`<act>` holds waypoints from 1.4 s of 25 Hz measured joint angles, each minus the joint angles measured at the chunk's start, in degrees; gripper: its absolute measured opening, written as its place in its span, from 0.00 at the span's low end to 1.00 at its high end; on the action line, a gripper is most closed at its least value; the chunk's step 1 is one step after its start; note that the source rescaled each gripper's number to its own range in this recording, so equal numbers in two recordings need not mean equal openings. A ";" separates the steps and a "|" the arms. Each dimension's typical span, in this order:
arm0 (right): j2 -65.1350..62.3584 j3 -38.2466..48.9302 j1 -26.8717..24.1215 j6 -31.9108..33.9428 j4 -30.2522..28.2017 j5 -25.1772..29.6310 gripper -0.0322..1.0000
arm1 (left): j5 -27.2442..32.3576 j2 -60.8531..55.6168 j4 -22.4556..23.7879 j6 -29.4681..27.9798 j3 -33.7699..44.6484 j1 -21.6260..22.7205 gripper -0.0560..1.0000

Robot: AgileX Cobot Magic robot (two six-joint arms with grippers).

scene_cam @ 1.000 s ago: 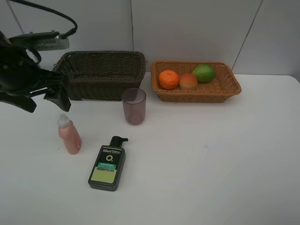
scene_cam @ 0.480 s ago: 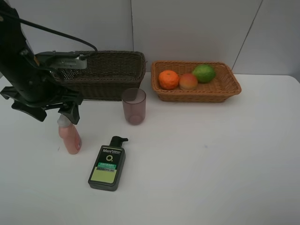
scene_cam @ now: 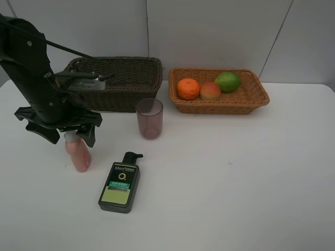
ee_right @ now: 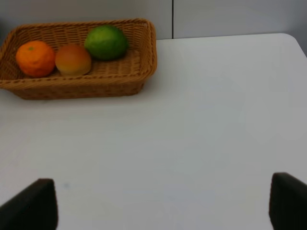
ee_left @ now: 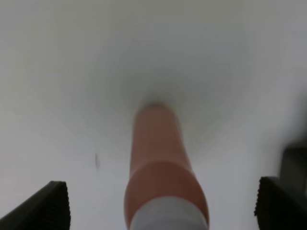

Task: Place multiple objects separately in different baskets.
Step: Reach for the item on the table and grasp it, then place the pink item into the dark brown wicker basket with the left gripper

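- Lower left of the exterior high view, nearest the camera: the dark green-labelled pump bottle (scene_cam: pixel 119 183) lies flat on the white table (scene_cam: pixel 235 178), with its pump head towards the back.
- Just up and left of it stands the pink white-capped bottle (scene_cam: pixel 79 156), cap uppermost, on the table and in neither basket.
- The left gripper (scene_cam: pixel 69 134) hangs over that cap with its claw released. One finger is on each side of the bottle, and neither is seen pressing it.
- In the left wrist view, the pink bottle (ee_left: pixel 160 167) runs up the middle of the frame. The dark fingertips (ee_left: pixel 48 206) stand wide apart in the bottom corners.
- Centre of the frame, a little farther back: the translucent mauve cup (scene_cam: pixel 149 118) stands upright on the table, just in front of the dark basket.
- The right gripper (ee_right: pixel 160 206) shows only in the right wrist view. Its claw is released, with the tips in the bottom corners and only bare table between them.
- Upper left: the dark brown basket (scene_cam: pixel 115 83). None of the objects shows inside it.
- Upper right, beside it: the light orange-tan basket (scene_cam: pixel 246 102) holds the orange (scene_cam: pixel 188 89), the peach-like fruit (scene_cam: pixel 210 91) and the green fruit (scene_cam: pixel 227 81) in a close row.
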 joint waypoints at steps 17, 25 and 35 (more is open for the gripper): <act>0.00 0.00 0.00 -0.11 0.07 0.00 0.87 | -2.03 2.17 0.78 -0.82 0.18 0.00 0.82; 0.00 0.00 0.00 -0.11 0.07 0.00 0.87 | -2.30 2.24 -0.69 -1.66 0.34 0.00 0.47; 0.00 0.00 0.00 -0.11 0.07 0.00 0.87 | -1.56 2.24 -0.86 -2.76 0.34 0.00 0.47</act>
